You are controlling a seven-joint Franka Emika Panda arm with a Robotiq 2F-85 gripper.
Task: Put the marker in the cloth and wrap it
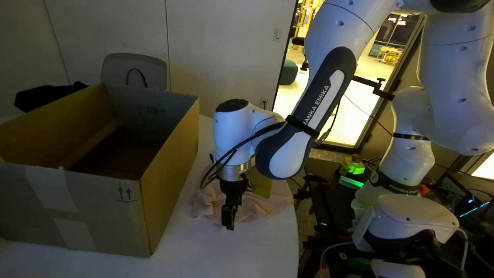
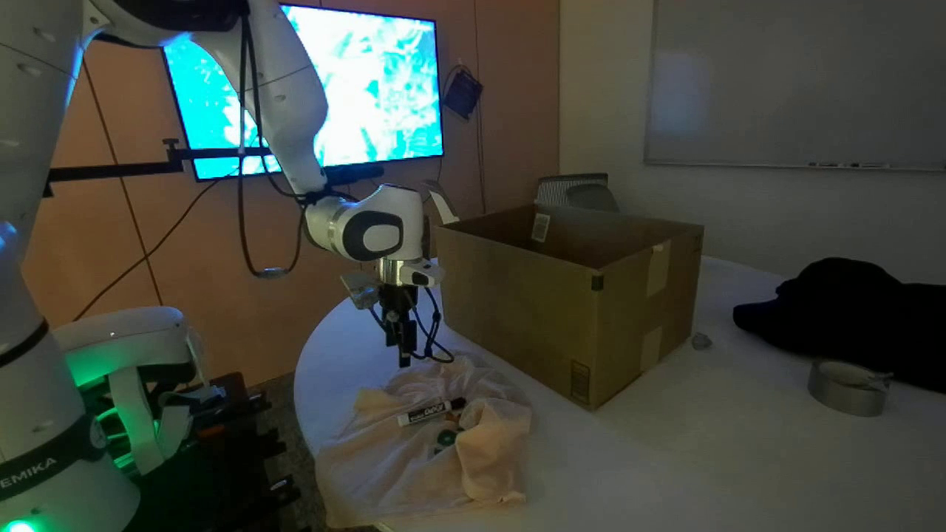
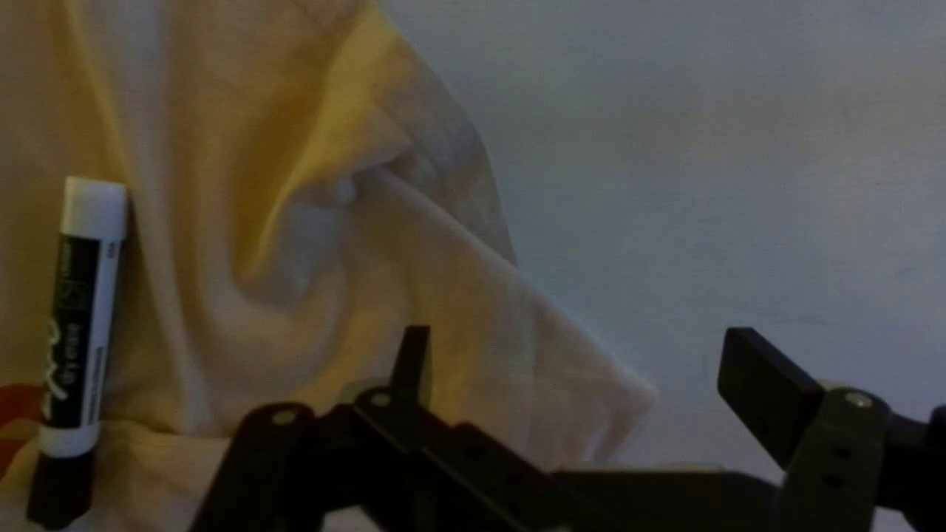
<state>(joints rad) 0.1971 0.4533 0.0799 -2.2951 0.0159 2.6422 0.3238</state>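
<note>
1. Wrist view: the tool (image 3: 576,336) is released, its two black fingers (image 3: 768,391) standing wide apart.
2. In that view the cloth (image 3: 443,295), pale peach and rumpled, spreads from the left, and one of its corners lies flat below the gap. One finger appears over the cloth, the other over the white bench (image 3: 702,148).
3. The marker (image 3: 77,325) lies on the cloth at the left of the wrist view, off to the side of the fingers and apart from them. Its white end points to the top, its black cap to the bottom, and "dry erase" can be read on the barrel. A red patch (image 3: 18,403) shows beside it at the edge.
4. In an exterior view the marker (image 2: 425,414) rests on top of the cloth (image 2: 392,473), its whole length exposed among the folds. A small green patch (image 2: 446,437) shows just beside it; whether that is print or a separate thing, I cannot tell.
5. In both exterior views the arm (image 1: 328,96) holds the tool pointing down near the edge of the cloth; I cannot tell whether a fingertip touches anything.
6. In both exterior views a cardboard box (image 2: 517,310), its top uncovered, stands upright on the bench just beside the cloth.
7. In an exterior view a grey roll (image 2: 846,395) lies on the bench beside a black heap (image 2: 850,310), past the box, and a lit screen (image 2: 384,89) hangs behind the arm.
</note>
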